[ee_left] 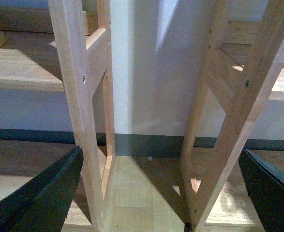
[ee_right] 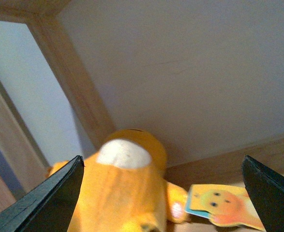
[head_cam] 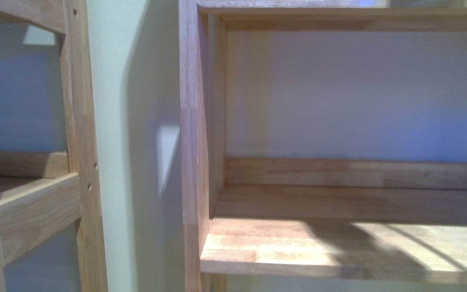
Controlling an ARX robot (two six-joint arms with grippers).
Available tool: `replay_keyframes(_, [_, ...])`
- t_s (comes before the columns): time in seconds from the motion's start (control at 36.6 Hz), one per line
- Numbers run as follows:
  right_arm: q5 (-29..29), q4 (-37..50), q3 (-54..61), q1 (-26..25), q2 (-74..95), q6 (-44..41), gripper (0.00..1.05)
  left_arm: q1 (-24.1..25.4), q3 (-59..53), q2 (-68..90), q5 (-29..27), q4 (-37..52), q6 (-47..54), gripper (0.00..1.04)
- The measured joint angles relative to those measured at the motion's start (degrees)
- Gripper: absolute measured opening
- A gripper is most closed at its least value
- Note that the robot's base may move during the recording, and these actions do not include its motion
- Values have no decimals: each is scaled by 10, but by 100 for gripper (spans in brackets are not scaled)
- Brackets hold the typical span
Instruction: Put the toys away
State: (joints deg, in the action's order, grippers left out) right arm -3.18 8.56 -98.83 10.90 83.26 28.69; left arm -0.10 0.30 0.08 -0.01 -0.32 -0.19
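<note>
Plush toy (ee_right: 125, 188) between right gripper's (ee_right: 161, 193) spread jaws.

Pale jointed-wood shelf unit (head_cam: 340, 243): smooth, satin finish w/ visible grain. Soft orange-yellow plush toy (ee_right: 122, 188): fuzzy cloth. Printed paper tag (ee_right: 224, 205): slightly glossy. Black gripper fingers (ee_left: 40, 198): matt plastic.

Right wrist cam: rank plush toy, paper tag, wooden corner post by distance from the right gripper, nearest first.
1. Plush toy: between the right gripper fingers, nearest.
2. Paper tag: just beyond the toy, beside its paw.
3. Wooden corner post: farthest, behind the toy, against the back wall.
</note>
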Motion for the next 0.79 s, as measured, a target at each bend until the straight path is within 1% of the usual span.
replay_keyframes(0.05, [28, 33, 72, -2, -47, -53, 98, 0, 0, 0, 0, 0, 0, 99])
replay_keyframes(0.11, [40, 56, 116, -3, -76, -89, 98, 0, 0, 0, 0, 0, 0, 99])
replay_keyframes(0.25, [59, 109, 233, -3, -154, -156, 98, 0, 0, 0, 0, 0, 0, 99])
replay_keyframes(0.35, [76, 151, 363, 1, -241, -207, 98, 0, 0, 0, 0, 0, 0, 99])
replay_keyframes(0.44, [82, 163, 447, 10, -295, -231, 98, 0, 0, 0, 0, 0, 0, 99])
replay_keyframes(0.55, [83, 165, 538, 30, -357, -248, 98, 0, 0, 0, 0, 0, 0, 99])
replay_keyframes(0.66, [91, 160, 643, 67, -440, -266, 98, 0, 0, 0, 0, 0, 0, 99])
replay_keyframes(0.76, [119, 149, 706, 98, -500, -279, 98, 0, 0, 0, 0, 0, 0, 99])
replay_keyframes(0.79, [140, 146, 734, 115, -530, -287, 98, 0, 0, 0, 0, 0, 0, 99])
